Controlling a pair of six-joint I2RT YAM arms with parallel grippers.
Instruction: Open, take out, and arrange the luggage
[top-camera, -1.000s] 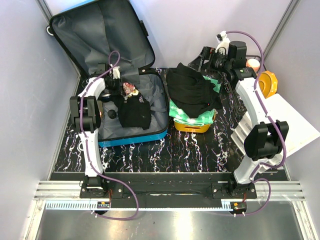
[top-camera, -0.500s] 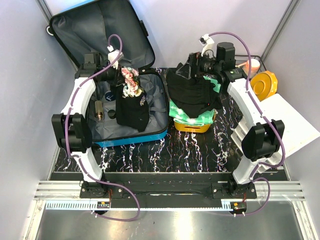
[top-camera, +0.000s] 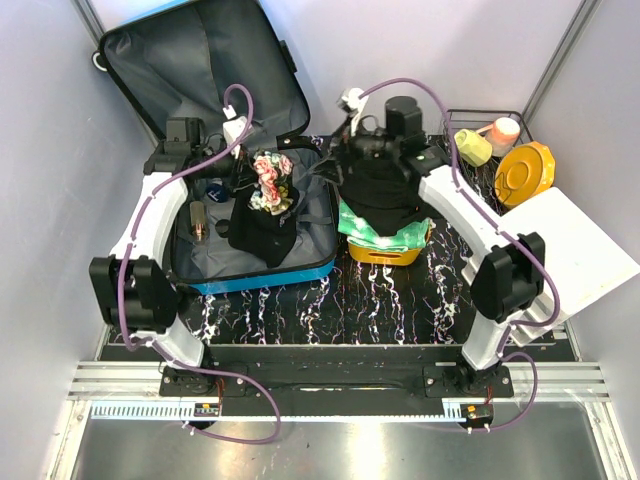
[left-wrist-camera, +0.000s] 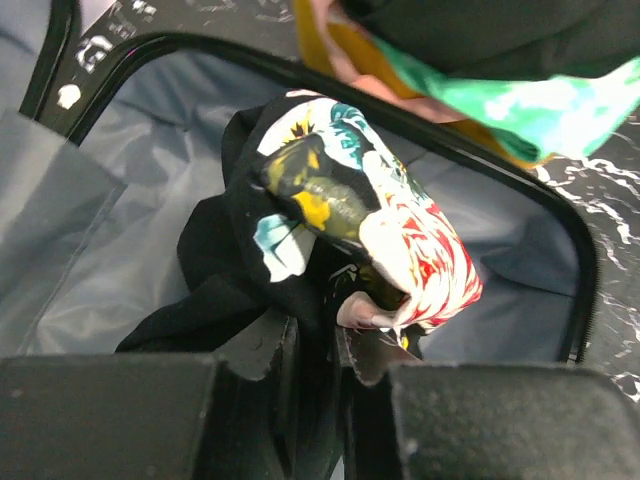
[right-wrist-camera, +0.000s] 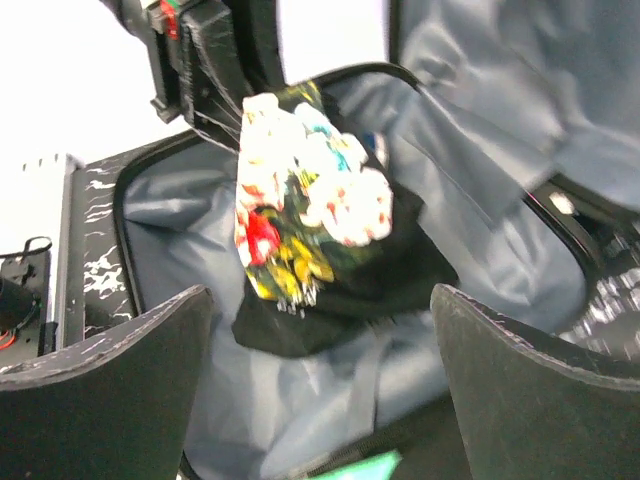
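Unpacking partly done: lid open, 1 garment lifted.
Left claw (left-wrist-camera: 318, 335) pinches a black, floral-printed cloth garment (left-wrist-camera: 350, 200) above the bright blue hard-shell suitcase (top-camera: 265, 276), far left. Right claw (right-wrist-camera: 320, 290) gapes empty nearby. Clothes (top-camera: 385, 235) top the orange plastic basket (top-camera: 385, 256); a small brownish item (top-camera: 198, 222) remains inside.

An orange basket (top-camera: 385, 255) holds green cloth (top-camera: 365, 226) under a black garment (top-camera: 390, 198); a yellow plate (top-camera: 525, 172) sits far right.

Dark garment (top-camera: 262, 225) across open luggage (top-camera: 265, 280) interior.
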